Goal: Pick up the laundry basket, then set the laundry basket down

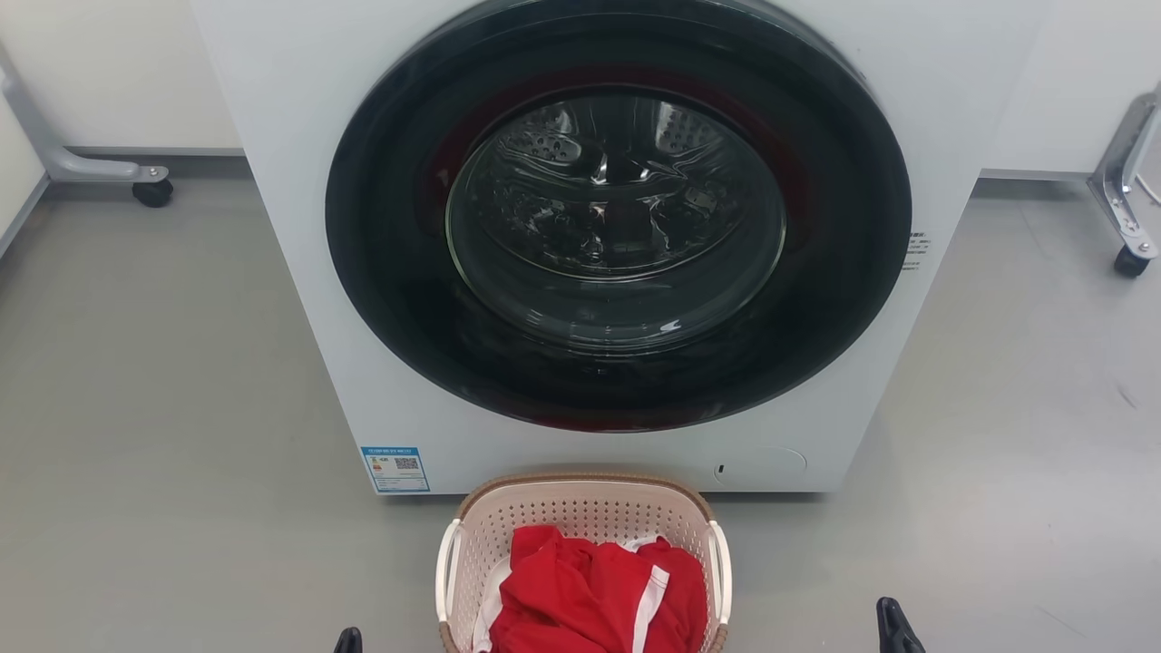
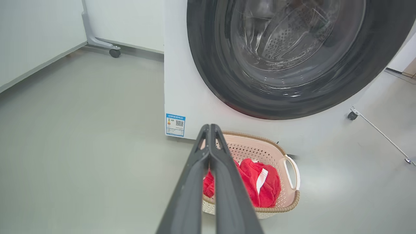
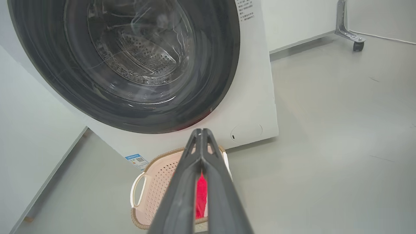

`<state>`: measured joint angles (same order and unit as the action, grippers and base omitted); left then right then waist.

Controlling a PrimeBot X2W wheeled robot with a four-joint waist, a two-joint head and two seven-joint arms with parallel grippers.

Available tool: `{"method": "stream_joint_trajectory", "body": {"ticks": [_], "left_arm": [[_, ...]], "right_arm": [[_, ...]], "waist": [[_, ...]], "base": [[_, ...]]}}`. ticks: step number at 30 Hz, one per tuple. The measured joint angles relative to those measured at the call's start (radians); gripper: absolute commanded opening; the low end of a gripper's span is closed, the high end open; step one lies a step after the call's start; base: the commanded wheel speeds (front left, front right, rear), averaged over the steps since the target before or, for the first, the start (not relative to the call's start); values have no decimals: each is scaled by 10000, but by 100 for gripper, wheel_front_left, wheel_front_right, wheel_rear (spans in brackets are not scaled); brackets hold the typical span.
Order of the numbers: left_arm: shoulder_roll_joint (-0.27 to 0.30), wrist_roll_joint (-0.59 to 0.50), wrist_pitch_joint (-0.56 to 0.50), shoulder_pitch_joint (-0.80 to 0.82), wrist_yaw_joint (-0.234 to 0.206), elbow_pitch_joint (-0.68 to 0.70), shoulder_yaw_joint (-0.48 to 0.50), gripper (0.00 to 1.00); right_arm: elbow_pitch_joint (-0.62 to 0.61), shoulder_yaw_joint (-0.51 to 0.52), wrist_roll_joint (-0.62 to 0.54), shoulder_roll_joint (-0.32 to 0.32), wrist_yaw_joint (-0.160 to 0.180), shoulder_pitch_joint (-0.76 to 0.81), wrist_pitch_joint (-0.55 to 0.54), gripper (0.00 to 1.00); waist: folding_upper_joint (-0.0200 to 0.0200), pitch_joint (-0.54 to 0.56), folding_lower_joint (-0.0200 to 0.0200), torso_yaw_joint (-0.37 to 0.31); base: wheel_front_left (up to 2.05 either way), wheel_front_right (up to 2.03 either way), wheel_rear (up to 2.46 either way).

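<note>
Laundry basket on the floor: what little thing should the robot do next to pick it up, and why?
Probably open both grippers. The left gripper and right gripper are shut, fingers pressed together, and both hang clear of the laundry basket, which sits on the floor with its white handles free.

The laundry basket [image 1: 580, 512] is matt perforated plastic with a woven-look rim; the red garment [image 1: 580, 594] is soft cloth; the washing machine door [image 1: 617, 218] is glossy glass.
</note>
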<state>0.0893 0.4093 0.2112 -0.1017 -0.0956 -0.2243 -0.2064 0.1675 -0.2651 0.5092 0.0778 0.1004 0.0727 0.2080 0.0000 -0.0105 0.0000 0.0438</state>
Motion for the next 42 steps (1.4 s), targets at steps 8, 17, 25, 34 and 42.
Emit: {"method": "stream_joint_trajectory", "body": {"ticks": [8,17,25,34,42], "left_arm": [[-36,1011,-324,141,176,-58,240,0],[-79,2251,-665,282,362,-161,548,0],[-146,3365,-966,402,533,-213,811,0],[-198,4571,-1317,599,798,-270,1120,0],[-230,5572,-1586,805,988,-322,1396,0]], "right_arm": [[75,334,851,-33,-174,-31,-291,0],[207,744,2008,-73,-391,-241,-650,0],[345,1114,3005,-107,-579,-325,-938,0],[462,1528,4096,-142,-809,-483,-1285,0],[614,1885,5114,-167,-1018,-673,-1557,0]], "waist": [[0,7,0,-36],[0,16,0,-80],[0,25,0,-120],[0,34,0,-165],[0,42,0,-205]], "base": [[0,0,0],[0,0,0],[0,0,0],[0,0,0],[0,0,0]]}}
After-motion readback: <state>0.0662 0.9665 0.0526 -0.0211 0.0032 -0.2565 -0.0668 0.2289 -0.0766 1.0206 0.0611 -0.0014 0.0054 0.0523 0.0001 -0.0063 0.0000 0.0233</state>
